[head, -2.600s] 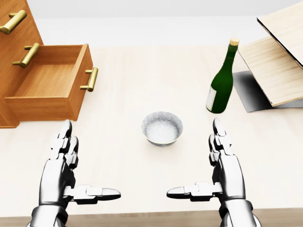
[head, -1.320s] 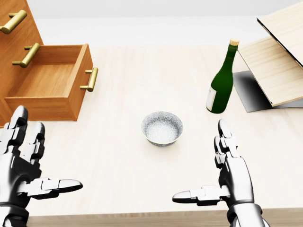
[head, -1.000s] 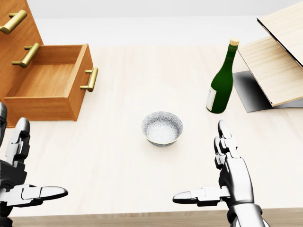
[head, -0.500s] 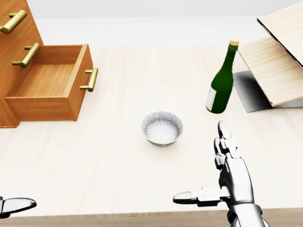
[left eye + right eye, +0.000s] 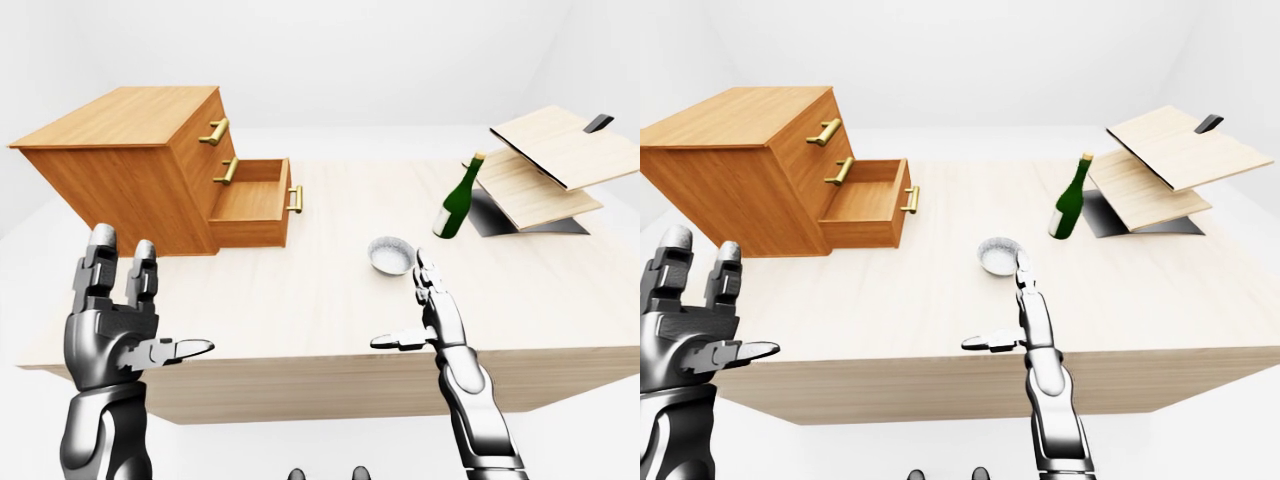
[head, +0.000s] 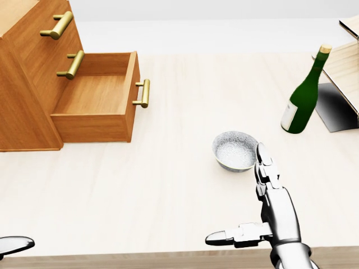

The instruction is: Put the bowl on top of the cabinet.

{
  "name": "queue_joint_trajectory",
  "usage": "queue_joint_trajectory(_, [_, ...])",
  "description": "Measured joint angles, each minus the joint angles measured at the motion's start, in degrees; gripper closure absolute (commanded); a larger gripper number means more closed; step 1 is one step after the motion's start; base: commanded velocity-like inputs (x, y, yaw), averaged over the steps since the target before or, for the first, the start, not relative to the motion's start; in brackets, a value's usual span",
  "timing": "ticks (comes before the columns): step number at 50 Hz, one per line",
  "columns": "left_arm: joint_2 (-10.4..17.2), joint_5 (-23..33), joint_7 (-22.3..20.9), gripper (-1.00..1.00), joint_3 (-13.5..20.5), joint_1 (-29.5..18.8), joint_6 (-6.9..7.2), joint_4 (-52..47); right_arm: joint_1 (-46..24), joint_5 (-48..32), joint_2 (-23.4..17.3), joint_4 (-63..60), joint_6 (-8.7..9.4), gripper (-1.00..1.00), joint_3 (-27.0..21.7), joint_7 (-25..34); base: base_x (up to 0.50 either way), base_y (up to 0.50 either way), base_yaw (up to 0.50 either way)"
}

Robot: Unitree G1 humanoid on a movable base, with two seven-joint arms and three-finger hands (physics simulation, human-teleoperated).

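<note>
White walls and a pale floor are surrounding a light wooden table (image 5: 300, 290). At the left of the left-eye view, a wooden cabinet (image 5: 130, 165) is standing on the tabletop, its flat top bare, with brass handles on its drawers. Its lowest drawer (image 6: 95, 103) is sitting pulled out, showing an empty wooden interior.

Near the table's middle, the bowl (image 6: 235, 150), a small speckled grey-white one, is resting upright on the surface, well apart from the cabinet and to the right of the open drawer. A green bottle (image 6: 303, 101) with a cork and a white label is standing to the upper right of the bowl. Beyond the bottle, two pale wooden boards (image 5: 555, 160) are leaning at an angle over a dark patch.

The right hand (image 6: 269, 210) is hovering over the table just below the bowl, fingers stretched straight and thumb pointing left, grasping nothing; its fingertip is lying very near the bowl's rim. The left hand (image 5: 115, 325) is hovering over the table's front edge, at the left, fingers raised and spread, also released and empty.
</note>
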Motion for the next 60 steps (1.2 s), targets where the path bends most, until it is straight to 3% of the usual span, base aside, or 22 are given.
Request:
queue_joint_trajectory(26, [0.1,-0.1,0.2,-1.0,0.3,0.1,0.0,-0.7,-0.5,0.4,0.2,1.1,-0.16,-1.0,-0.4,-0.3,0.0,0.5,0.0])
queue_joint_trajectory(37, [0.2,0.1,0.2,-1.0,0.3,0.0,0.0,-0.6,-0.9,2.5,0.6,1.2,0.56,-1.0,-0.8,-0.7,0.03,0.0,0.0])
queue_joint_trajectory(60, [0.0,0.2,0.1,-1.0,0.2,0.2,0.0,-0.7,0.4,2.4,0.3,-0.9,-0.32,-1.0,-0.6,0.3,0.49,0.0,0.0])
